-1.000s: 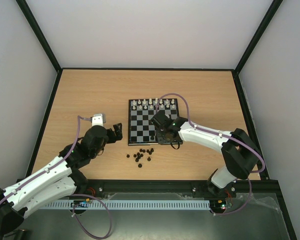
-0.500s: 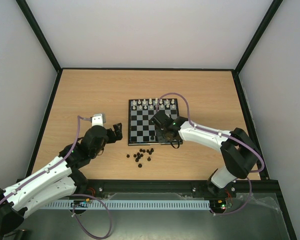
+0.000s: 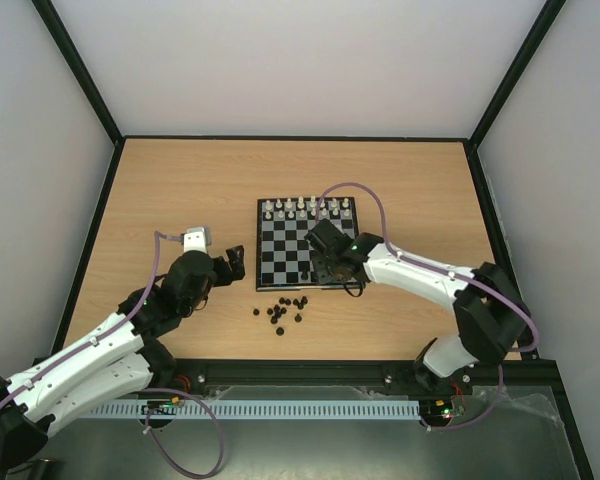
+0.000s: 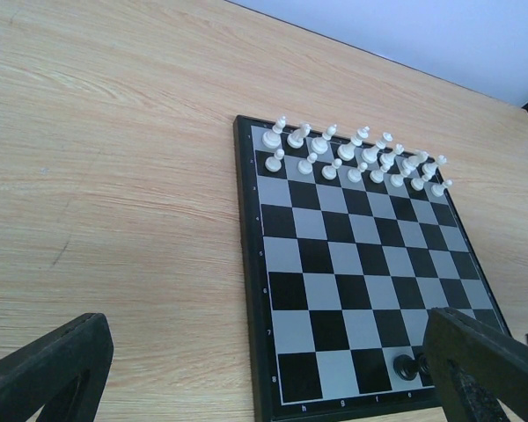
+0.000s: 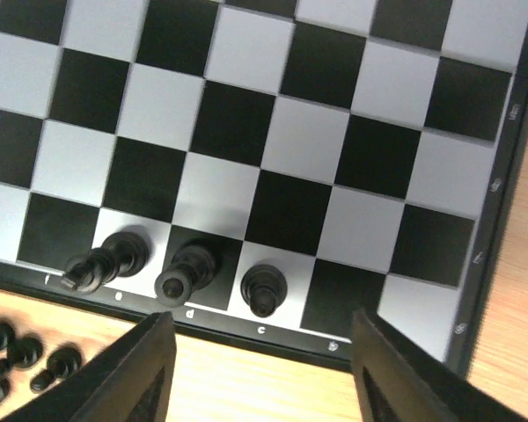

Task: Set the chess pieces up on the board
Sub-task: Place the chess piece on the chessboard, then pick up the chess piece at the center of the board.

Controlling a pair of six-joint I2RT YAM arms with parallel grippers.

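The board (image 3: pixel 288 250) lies mid-table with three black chess pieces on its near row: one on e (image 5: pixel 106 259), one on d (image 5: pixel 187 271), one on c (image 5: pixel 264 287). My right gripper (image 5: pixel 260 369) hovers just over that near edge, open, its fingers (image 5: pixel 145 374) astride the c piece without touching it. Several loose black chess pieces (image 3: pixel 280 310) lie on the table in front of the board. My left gripper (image 4: pixel 264 387) stands open at the board's left side, holding nothing; one black piece (image 4: pixel 407 365) shows near its right finger.
White pieces (image 3: pixel 310 208) fill the board's two far rows, also seen as a white row (image 4: pixel 352 154) in the left wrist view. A few loose black pieces (image 5: pixel 18 356) lie just off the board's edge. Black frame rails bound the wooden table (image 3: pixel 180 190).
My right gripper has opened and let go of the black piece now standing on the c square. The left arm has not moved.
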